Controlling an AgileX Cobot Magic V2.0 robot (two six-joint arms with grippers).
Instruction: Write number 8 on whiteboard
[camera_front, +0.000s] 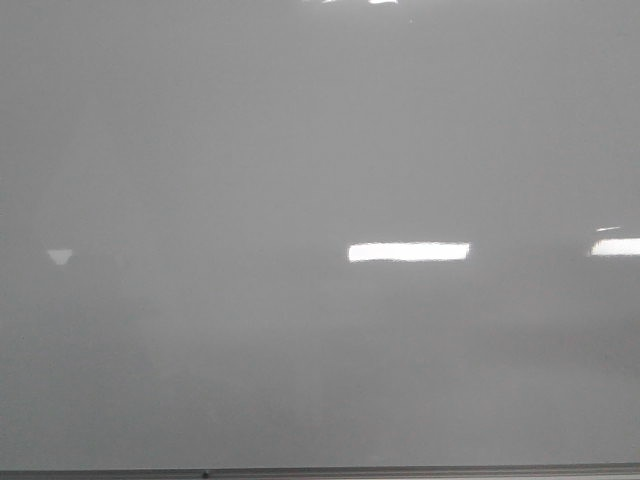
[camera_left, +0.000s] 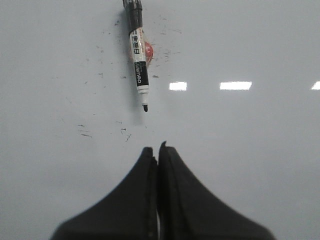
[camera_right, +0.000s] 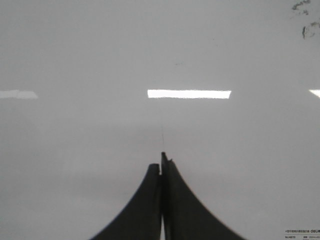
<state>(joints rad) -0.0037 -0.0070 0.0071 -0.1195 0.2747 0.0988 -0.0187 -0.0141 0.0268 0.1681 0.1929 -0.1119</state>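
With its two dark, curved fingers pressed together on nothing, the left gripper (camera_left: 158, 150) hangs over the glossy pale grey-white whiteboard (camera_left: 240, 150). Straight ahead of its tips, a short way off, lies an uncapped black-and-white marker pen (camera_left: 138, 60), its black nib pointing back toward the fingers; something small and red sits against the barrel, too unclear to name. Scattered black specks and short ink strokes (camera_left: 85, 131) dot the board around the pen. The right gripper (camera_right: 161, 162) is likewise closed and empty over bare board, with a few dark smudges (camera_right: 305, 20) far ahead of it.

No number 8 is drawn yet; the front view shows only blank board and light reflections.

As a judgement, the risks are nudging the round pen so it rolls, or grasping it askew so the nib meets the board badly. No containers appear.
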